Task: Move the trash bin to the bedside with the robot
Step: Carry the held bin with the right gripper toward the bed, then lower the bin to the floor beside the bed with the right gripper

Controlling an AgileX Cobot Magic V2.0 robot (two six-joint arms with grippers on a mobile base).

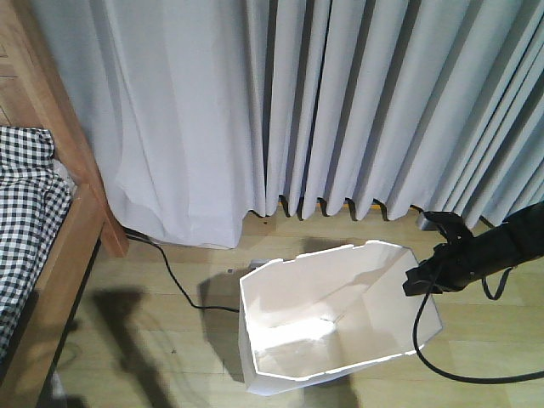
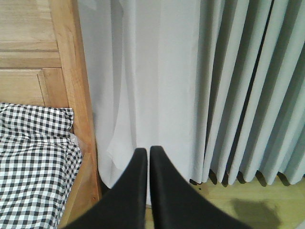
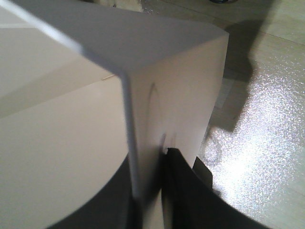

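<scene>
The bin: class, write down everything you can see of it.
White, plastic-looking bin, faceted sides, angular rim, cream inside, nothing seen in it. Open end up on the wooden floor before the curtain, apart from the bed. The right gripper grips its right wall at the rim, one finger inside, one outside.

Trash bin (image 1: 297,323): white outside, cream-white inside, plain
Bed frame (image 1: 89,183): light brown wood, visible grain
Bedding (image 1: 25,195): small black-and-white check
Curtain (image 1: 357,102): pale grey, unpatterned, darker shading down the vertical pleats
Floor (image 1: 153,357): pale yellowish wood planks, glossy where lit
Cord (image 1: 172,276) on the floor: black
Right hand (image 1: 418,285): black
Left hand (image 2: 147,152): matt black
</scene>
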